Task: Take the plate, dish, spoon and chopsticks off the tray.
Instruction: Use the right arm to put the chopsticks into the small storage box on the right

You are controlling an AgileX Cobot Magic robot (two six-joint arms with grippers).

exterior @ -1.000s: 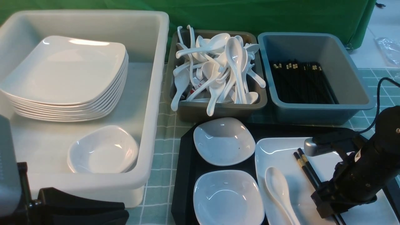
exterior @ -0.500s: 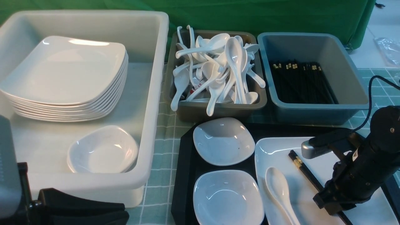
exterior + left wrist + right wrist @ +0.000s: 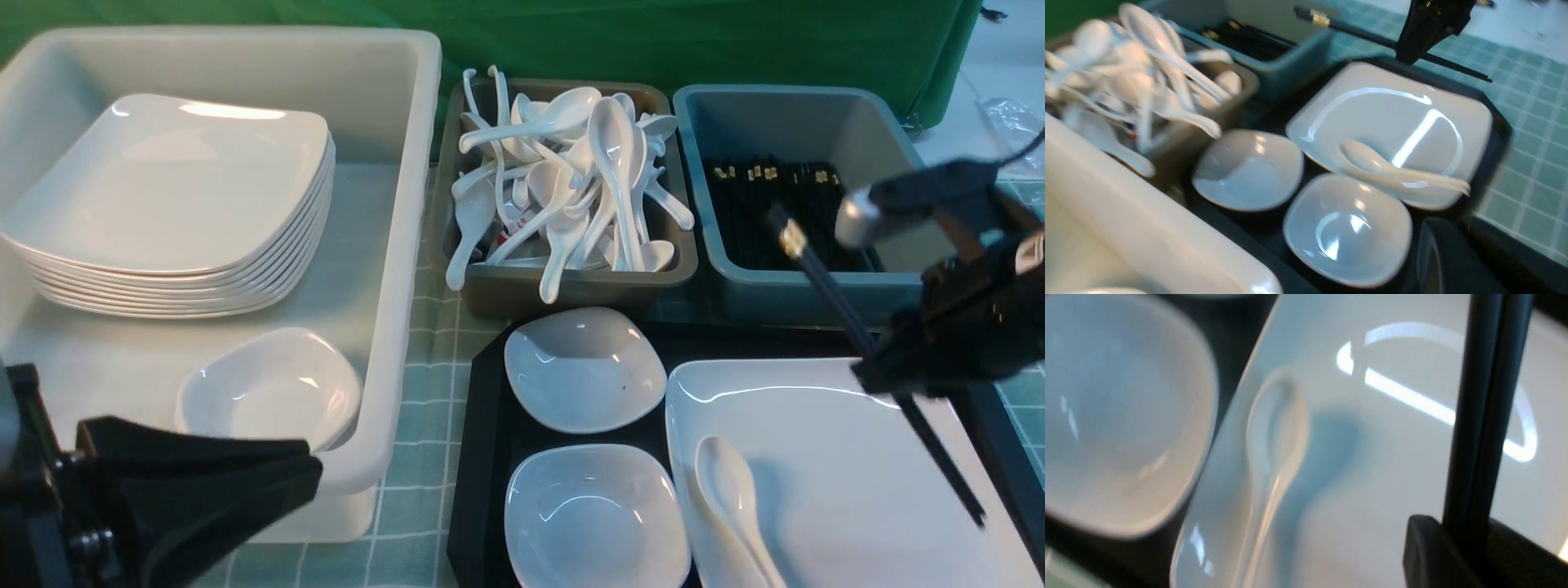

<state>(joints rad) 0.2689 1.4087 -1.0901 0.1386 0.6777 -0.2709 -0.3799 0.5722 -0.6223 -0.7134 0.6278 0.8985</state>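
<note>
Above plate [image 3: 816,465], right end effector [image 3: 886,371] clamping chopsticks [image 3: 826,282]

Handle tip of the spoon [image 3: 723,487] off-frame

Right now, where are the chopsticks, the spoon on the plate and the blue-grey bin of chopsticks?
chopsticks [image 3: 831,296], front view, on the shaft below the gold band.
spoon [image 3: 723,483], front view, on its bowl.
blue-grey bin [image 3: 751,296], front view, on its front wall.
</note>
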